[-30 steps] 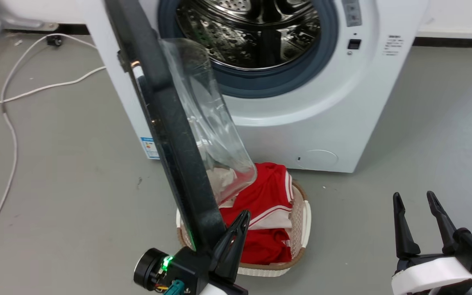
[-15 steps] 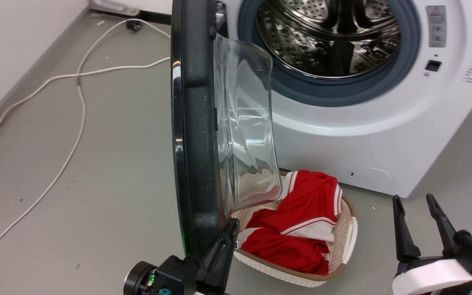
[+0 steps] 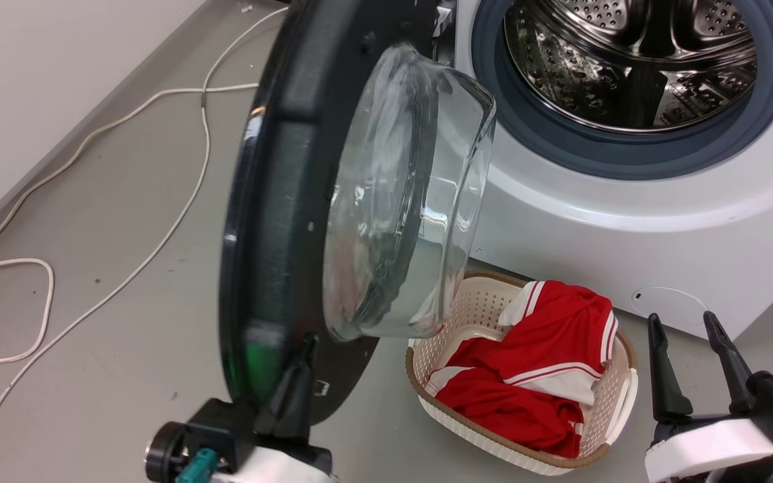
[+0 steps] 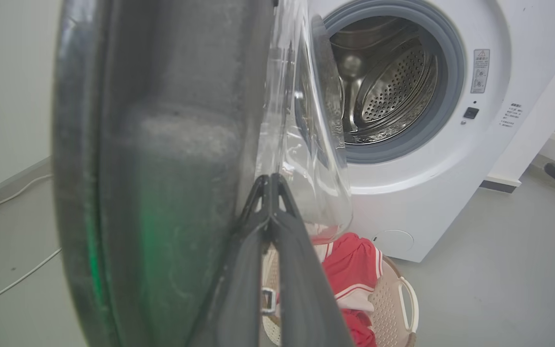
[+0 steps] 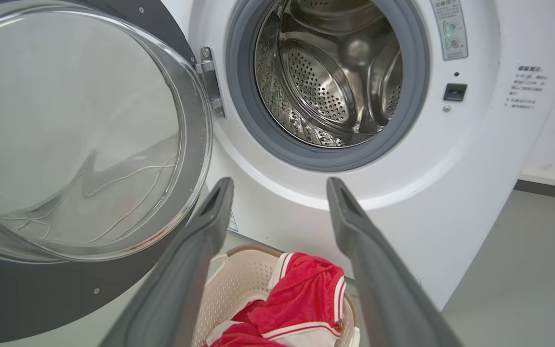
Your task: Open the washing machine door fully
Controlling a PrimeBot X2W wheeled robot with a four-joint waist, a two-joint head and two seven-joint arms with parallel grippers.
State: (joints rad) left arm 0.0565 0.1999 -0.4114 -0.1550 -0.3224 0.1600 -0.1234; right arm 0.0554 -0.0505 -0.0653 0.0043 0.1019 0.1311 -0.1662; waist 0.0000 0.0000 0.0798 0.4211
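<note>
The washing machine door [image 3: 279,201], a black round frame with a clear glass bowl, stands swung out to the left of the white washing machine [image 3: 628,221]. The steel drum [image 3: 635,60] is exposed. My left gripper [image 3: 306,345] is shut, its fingers [image 4: 270,193] pressed together against the inner face of the door's [image 4: 162,168] lower rim, beside the glass. My right gripper [image 3: 692,325] hangs open and empty at the lower right. It points at the washing machine [image 5: 475,168], with the door [image 5: 41,289] off to its left.
A cream laundry basket [image 3: 467,308] with red and white clothes sits on the grey floor below the drum opening, between the two grippers. A white cable [image 3: 158,100] trails across the floor at the left near the wall.
The head camera has turned, so the whole picture shifted. The door has swung further out and left, its inner face now showing, with the left gripper staying at its lower rim. The right gripper moved sideways.
</note>
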